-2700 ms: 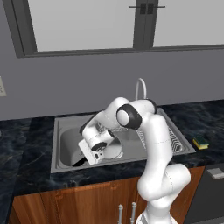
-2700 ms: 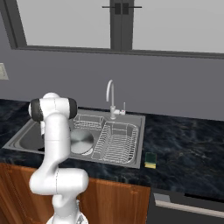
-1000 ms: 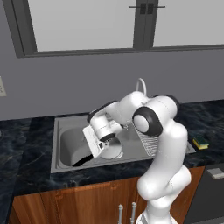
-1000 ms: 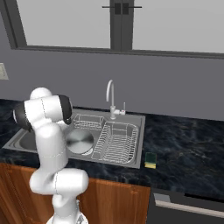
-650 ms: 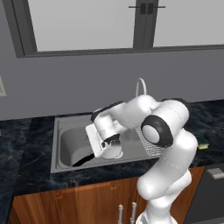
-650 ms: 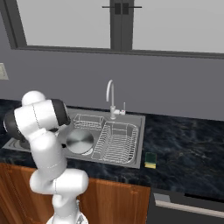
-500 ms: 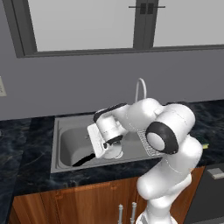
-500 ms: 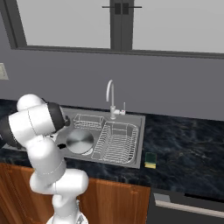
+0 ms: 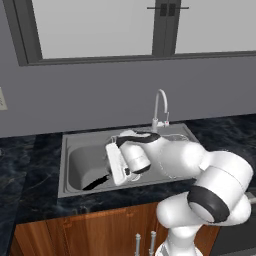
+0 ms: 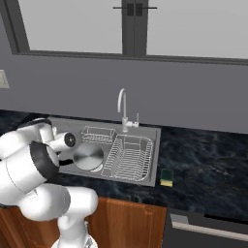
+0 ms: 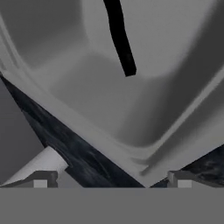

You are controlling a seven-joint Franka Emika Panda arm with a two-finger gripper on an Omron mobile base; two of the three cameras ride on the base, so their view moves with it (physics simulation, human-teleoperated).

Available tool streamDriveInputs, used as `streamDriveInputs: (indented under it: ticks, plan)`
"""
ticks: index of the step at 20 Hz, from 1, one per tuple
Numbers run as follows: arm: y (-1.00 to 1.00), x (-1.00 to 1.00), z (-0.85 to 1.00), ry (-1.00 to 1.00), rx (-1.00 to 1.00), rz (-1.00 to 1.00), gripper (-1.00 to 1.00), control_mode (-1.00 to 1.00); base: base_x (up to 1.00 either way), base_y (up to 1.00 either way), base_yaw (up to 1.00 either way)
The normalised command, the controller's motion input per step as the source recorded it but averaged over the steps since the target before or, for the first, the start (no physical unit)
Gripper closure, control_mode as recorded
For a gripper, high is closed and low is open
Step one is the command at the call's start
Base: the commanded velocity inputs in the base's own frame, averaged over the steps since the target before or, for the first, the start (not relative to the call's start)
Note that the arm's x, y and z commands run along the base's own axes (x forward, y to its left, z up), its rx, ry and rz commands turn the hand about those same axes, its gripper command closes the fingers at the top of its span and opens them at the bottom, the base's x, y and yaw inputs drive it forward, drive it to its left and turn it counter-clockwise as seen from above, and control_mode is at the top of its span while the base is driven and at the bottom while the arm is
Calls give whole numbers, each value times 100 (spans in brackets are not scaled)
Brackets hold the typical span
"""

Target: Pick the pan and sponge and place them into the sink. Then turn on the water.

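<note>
A grey wall with a wide dark-framed window rose behind a dark marbled counter, which ran above wooden cabinet fronts. Set into the counter was the sink, a broad steel basin with a tall curved faucet at its back edge. In the right base view a wire dish rack filled the basin's right part and a small wire basket sat toward the back. The pan lay flat on the sink floor just left of the rack, its black handle stretching across the grey bottom in the hand view. The gripper hung over the sink's front rim with its fingers spread wide and nothing between them. The sponge rested on the counter just right of the sink, well apart from the gripper.
</note>
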Motion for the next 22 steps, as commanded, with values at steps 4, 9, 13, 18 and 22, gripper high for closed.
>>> streamDriveInputs:
  ticks: [4, 9, 13, 18, 22]
  plan:
    - [-3, -52, 43, -11, 0, -1, -100, -100, 0, 0, 0]
    - [-4, -29, 33, -17, -7, 2, -100, -100, 0, 0, 0]
    - [-12, -19, 36, -14, -14, 6, -100, -100, 0, 0, 0]
    - [-12, -17, 35, -12, -16, 5, -100, -100, 0, 0, 0]
    - [-18, -19, 34, -11, -16, 5, -100, -100, 0, 0, 0]
